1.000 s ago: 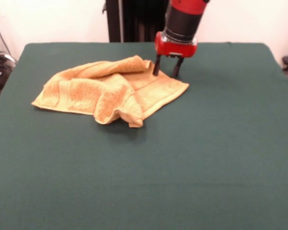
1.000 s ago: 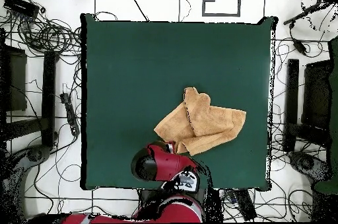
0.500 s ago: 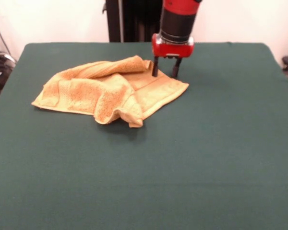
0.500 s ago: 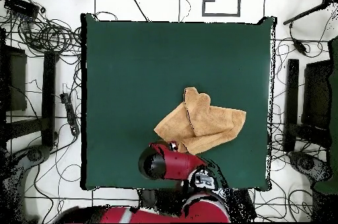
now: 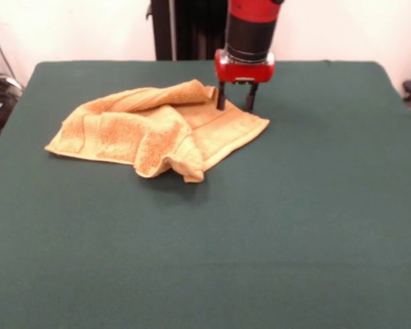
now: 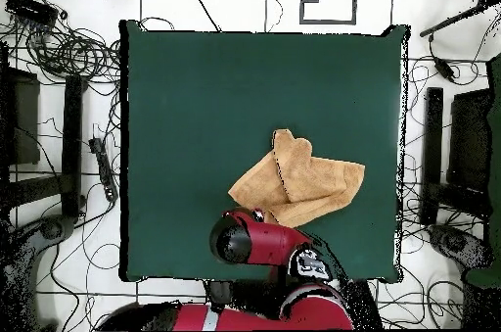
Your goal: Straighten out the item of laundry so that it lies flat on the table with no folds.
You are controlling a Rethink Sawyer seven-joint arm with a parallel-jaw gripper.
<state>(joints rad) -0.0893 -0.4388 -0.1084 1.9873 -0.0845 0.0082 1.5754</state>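
Towel (image 5: 154,133) bunched up, gripper (image 5: 235,105) parked at its corner

Towel's found around 4 o'clock from table (image 5: 274,226) centre in the overhead view, folded over itself. Gripper's fingers are spread apart, nothing held, tips at the towel's edge.

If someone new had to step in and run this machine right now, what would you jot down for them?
Gripper: open, holding nothing, fingers straddling the far corner of the golden-yellow terry towel.
Towel: crumpled on the dark green felt table, toward the robot's side; one part folded over in a thick ridge, only the corner by the gripper lying flat.
Done: nothing straightened that shows.
Left: probably grasp that corner, pull the folds out, and spread the towel flat.
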